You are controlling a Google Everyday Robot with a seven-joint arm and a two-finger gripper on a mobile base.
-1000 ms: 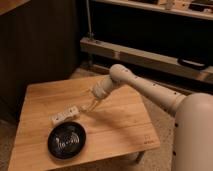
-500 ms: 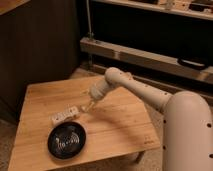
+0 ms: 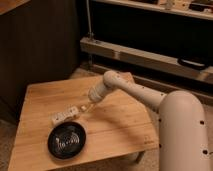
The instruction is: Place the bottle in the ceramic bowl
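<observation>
Across the lower half of the view: rectangular light-wood table [image 3: 122, 127], bearing both task items.

Over its right side: cream-white robot arm [image 3: 150, 97], reaching from the bulky body at right down toward the table's middle.

Near the front-left edge: round, shallow, glossy black ceramic bowl [image 3: 66, 140], ring ridges inside; holds nothing.

Just behind the bowl, apart from its rim: small, slim whitish-cream bottle [image 3: 64, 116], lying on its side on the wood. Long axis runs from lower left to upper right in view. Right end points at the gripper, left end toward the table's left edge. Cap end not distinguishable.

At the bottle's right end: cream gripper [image 3: 85, 108], touching or just beside it; whether clenched on the bottle or released cannot be told.

Progress, judged: early. Bottle not lifted, not in bowl. Secure grasp, lift, short carry forward and release remain.
</observation>
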